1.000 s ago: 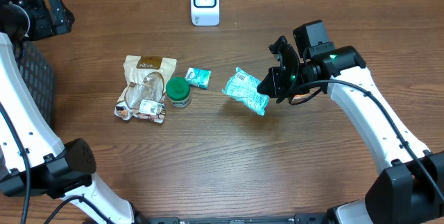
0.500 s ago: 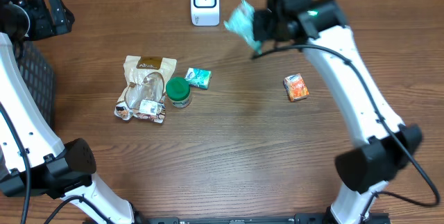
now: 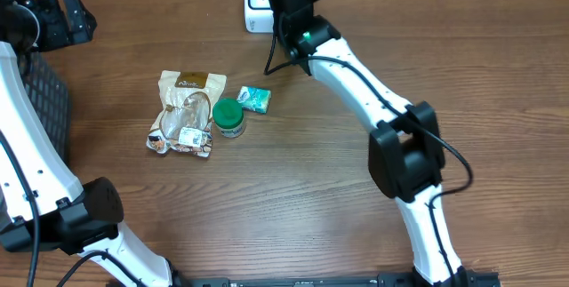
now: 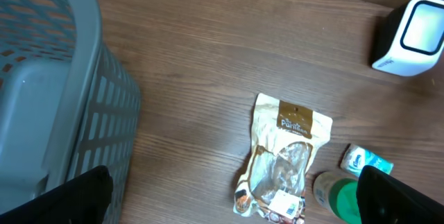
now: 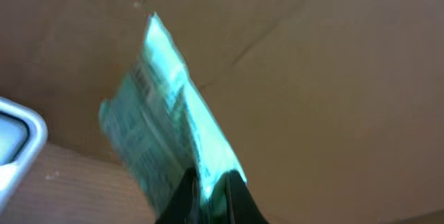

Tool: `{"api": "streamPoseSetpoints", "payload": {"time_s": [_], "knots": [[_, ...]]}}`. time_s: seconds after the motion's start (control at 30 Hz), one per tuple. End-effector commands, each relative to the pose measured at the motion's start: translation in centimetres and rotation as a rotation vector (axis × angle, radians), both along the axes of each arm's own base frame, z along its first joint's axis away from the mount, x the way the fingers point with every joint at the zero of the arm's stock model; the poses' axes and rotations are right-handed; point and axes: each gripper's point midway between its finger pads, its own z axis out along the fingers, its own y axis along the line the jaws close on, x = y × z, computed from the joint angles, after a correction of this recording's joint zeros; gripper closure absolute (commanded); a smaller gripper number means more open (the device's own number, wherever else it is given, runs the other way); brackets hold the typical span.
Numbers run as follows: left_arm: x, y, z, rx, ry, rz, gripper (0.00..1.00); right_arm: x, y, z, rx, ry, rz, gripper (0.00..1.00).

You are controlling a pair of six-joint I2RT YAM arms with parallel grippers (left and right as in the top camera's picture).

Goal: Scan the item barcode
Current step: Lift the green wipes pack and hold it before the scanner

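Lying nearest on the wooden bench [image 3: 293, 207] is a brown pouch [image 3: 185, 114], flat, with a green-lidded jar [image 3: 229, 116] just beside its right edge and a small teal box [image 3: 255, 99] just beyond the jar, close to it; whether the two touch is hard to tell. To the left of these stands a grey basket [image 4: 48, 78] with slotted walls, well apart from the pouch. Farther back, the left end effector [image 4: 234, 182] hangs above the bench between basket and pouch, its dark fingers spread wide at the two lower corners of the left wrist view and nothing between them. At the far edge of the bench sits the white scanner [image 4: 416, 33], upright, its window facing the robot. The right arm reaches across to it, and the right end effector [image 5: 208, 196] is clenched on the lower edge of a teal packet [image 5: 163, 123], which stands up tilted from the fingers, blurred, near the scanner's corner and in front of a brown wall; from overhead the arm hides the packet
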Motion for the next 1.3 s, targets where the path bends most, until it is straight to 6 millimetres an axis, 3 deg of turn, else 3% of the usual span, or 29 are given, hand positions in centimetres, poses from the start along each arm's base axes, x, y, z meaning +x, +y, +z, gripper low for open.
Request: {"api": "streamPoseSetpoints", "payload": {"time_s": [0.0, 0.1, 0.27, 0.6, 0.8, 0.9, 0.97, 1.1, 1.27], "knots": [[-0.2, -0.4, 1.3, 0.019, -0.034, -0.016, 0.00, 1.1, 1.8, -1.3, -0.322, 0.023, 0.071, 0.96], [-0.2, -0.4, 1.3, 0.019, -0.034, -0.016, 0.00, 1.7, 3.7, -3.5, -0.454, 0.028, 0.134, 0.96], [-0.2, -0.4, 1.3, 0.019, -0.034, -0.016, 0.00, 1.9, 4.6, -5.9, -0.595, 0.054, 0.160, 0.96], [-0.2, -0.4, 1.3, 0.019, -0.034, -0.016, 0.00, 1.8, 4.7, -6.3, -0.598, 0.059, 0.158, 0.96], [-0.2, -0.4, 1.3, 0.019, -0.034, -0.016, 0.00, 1.3, 3.9, -1.9, -0.498, -0.046, 0.066, 0.96], [-0.2, -0.4, 1.3, 0.019, -0.034, -0.016, 0.00, -0.1, 2.6, 3.1, -0.278, -0.081, 0.039, 0.96], [-0.2, -0.4, 1.3, 0.019, -0.034, -0.016, 0.00, -1.0, 1.8, 4.7, -0.205, -0.055, 0.037, 0.96], [-0.2, -0.4, 1.3, 0.019, -0.034, -0.016, 0.00, -4.5, 0.5, 7.0, 0.006, 0.053, 0.064, 0.96], [-0.2, -0.4, 1.3, 0.019, -0.034, -0.016, 0.00, -12.4, 1.0, 7.0, 0.575, 0.371, 0.175, 0.96]]}}
